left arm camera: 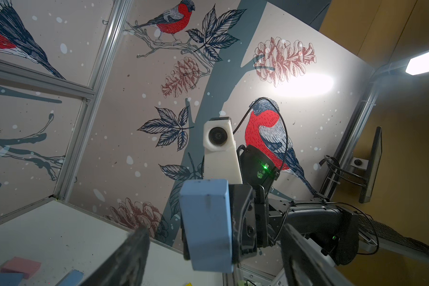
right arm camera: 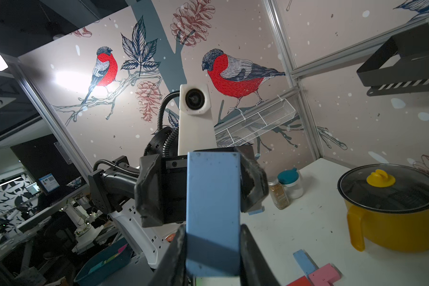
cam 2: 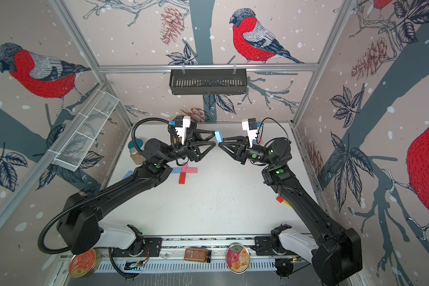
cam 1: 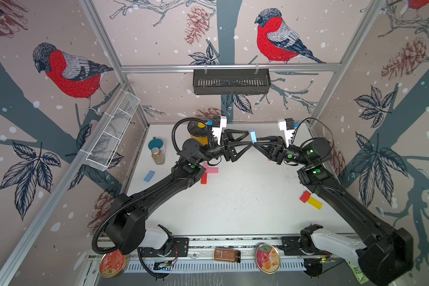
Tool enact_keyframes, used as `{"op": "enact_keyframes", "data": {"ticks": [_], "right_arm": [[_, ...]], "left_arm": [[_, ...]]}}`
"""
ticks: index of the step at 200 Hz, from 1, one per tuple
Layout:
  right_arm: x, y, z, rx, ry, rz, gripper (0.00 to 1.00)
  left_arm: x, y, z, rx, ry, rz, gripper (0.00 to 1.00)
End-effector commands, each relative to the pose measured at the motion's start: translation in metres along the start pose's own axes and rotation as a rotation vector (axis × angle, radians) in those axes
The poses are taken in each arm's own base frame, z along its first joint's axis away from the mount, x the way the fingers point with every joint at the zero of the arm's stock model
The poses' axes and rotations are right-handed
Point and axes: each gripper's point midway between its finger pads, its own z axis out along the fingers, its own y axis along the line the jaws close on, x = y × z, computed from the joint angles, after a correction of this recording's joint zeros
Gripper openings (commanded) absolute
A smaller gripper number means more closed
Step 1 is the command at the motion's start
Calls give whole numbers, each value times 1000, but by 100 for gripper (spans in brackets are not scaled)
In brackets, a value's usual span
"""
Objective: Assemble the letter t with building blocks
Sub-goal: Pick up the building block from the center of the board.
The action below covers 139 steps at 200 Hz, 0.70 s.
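— Left side first: what are your left jaws doing?
— Standing wide apart, one on each side of the light blue brick (cam 1: pixel 252 135), clear of it
— And the right jaws?
— Mine are clamped on that same brick, holding it up off the bench (cam 1: pixel 233 210) in mid-air

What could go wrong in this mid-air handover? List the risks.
1. The light blue block hangs above the table, pinched by the right claw at one end; releasing before the open left claw closes would drop it.
2. The claw tips are almost touching, so they may collide.
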Motion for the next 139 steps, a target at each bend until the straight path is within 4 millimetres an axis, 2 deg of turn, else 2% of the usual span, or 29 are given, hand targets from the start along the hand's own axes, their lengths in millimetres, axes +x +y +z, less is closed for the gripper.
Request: {"op": "enact_keyframes", "data": {"ticks": [1, 20, 62, 88, 139], "right_arm": [[-3, 10, 0, -43, -6, -38, 16], [-2, 11, 0, -47, -2, -41, 16], [2, 10, 1, -45, 10, -40, 16], [3, 7, 1, -36, 15, -39, 16], [6, 5, 2, -37, 24, -35, 16]], "left_arm": [[-9, -12, 2, 57, -24, 43, 75], [-7, -11, 3, 67, -16, 34, 67], [-7, -10, 6, 75, -12, 28, 59], [-6, -9, 6, 74, -9, 29, 50], [0, -10, 9, 95, 17, 18, 43]]}}
